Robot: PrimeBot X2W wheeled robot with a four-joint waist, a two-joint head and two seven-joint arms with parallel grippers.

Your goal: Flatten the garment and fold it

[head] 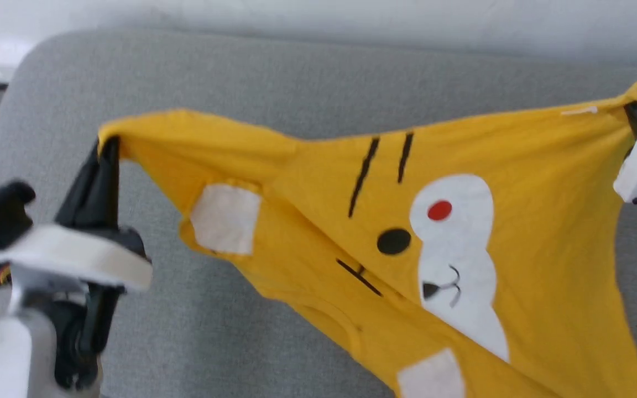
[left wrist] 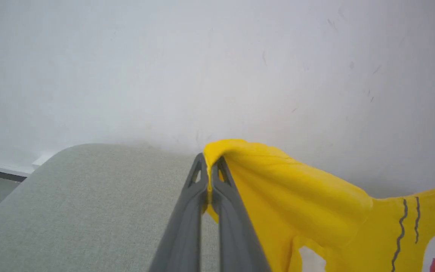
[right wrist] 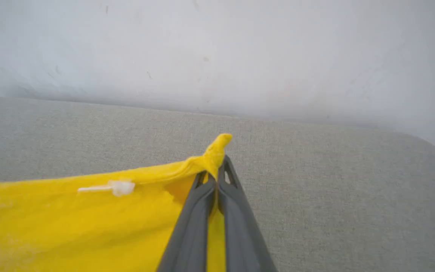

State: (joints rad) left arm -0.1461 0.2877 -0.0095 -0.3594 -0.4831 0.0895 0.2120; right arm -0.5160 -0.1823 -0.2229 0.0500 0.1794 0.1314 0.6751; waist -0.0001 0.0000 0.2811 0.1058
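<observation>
Shirt (head: 545, 221) stretched aloft
Left gripper (head: 109, 145) and right gripper (head: 635, 110), raised well apart, each clench a corner

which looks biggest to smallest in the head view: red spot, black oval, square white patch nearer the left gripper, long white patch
1. long white patch
2. square white patch
3. black oval
4. red spot, only slightly smaller than the oval
All are prints on the yellow shirt.
</observation>
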